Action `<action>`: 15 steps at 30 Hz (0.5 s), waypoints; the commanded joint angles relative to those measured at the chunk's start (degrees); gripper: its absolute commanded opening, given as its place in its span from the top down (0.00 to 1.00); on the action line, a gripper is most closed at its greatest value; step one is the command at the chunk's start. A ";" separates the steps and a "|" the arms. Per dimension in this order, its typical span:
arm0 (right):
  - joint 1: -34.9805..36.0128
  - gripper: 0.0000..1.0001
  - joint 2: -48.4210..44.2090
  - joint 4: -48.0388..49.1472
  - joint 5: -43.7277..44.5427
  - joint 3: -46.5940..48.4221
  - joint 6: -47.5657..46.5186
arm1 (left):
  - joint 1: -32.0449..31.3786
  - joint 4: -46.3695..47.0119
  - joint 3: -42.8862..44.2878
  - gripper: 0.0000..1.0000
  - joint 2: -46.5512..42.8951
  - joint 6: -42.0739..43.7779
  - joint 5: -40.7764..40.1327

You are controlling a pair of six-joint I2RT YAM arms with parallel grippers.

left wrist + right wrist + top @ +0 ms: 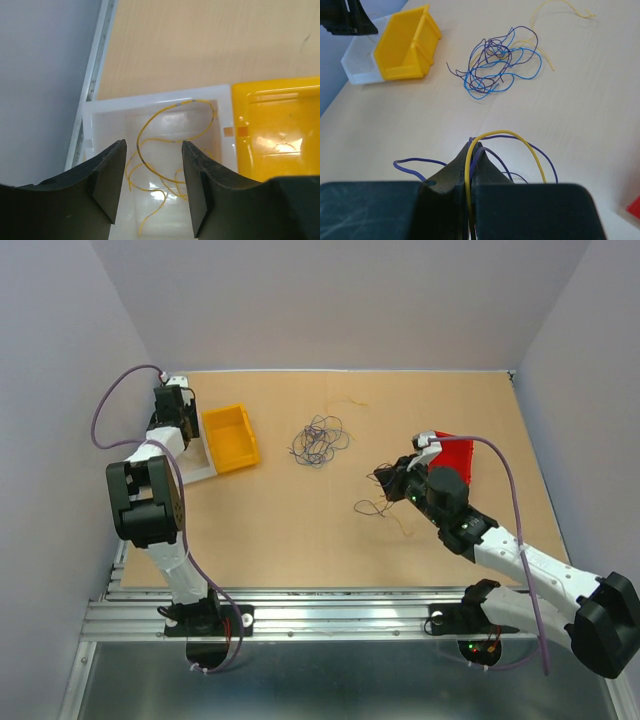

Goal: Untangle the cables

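Observation:
A loose tangle of thin blue and purple cables lies mid-table, also visible ahead in the right wrist view as the tangle. My right gripper is shut on a yellow cable and purple strands that loop out over the table. From above, that right gripper sits right of the tangle, with strands trailing beside it. My left gripper hangs open over a white bin. A yellow cable lies coiled inside the bin, not between the fingers.
A yellow bin stands against the white bin at the left, where the left arm hovers. A red bin sits behind the right wrist. A single yellow strand lies beyond the tangle.

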 commanded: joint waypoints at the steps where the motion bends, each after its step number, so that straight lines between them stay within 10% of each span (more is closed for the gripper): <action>1: 0.28 0.99 -1.92 3.83 0.22 3.06 -0.59 | 1.99 -1.09 2.25 0.43 -0.57 -0.36 0.08; 4: 0.36 0.99 -2.36 3.75 0.31 2.88 -0.67 | 2.69 -0.56 1.54 0.46 -0.84 -0.45 1.13; 10: 0.36 1.00 -3.24 3.57 0.66 2.44 -0.76 | 2.78 -1.44 1.63 1.00 0.21 -0.10 2.80; 15: 0.28 0.99 -3.59 3.39 0.92 2.27 -0.76 | 2.78 -1.62 0.66 1.00 -0.22 0.26 4.47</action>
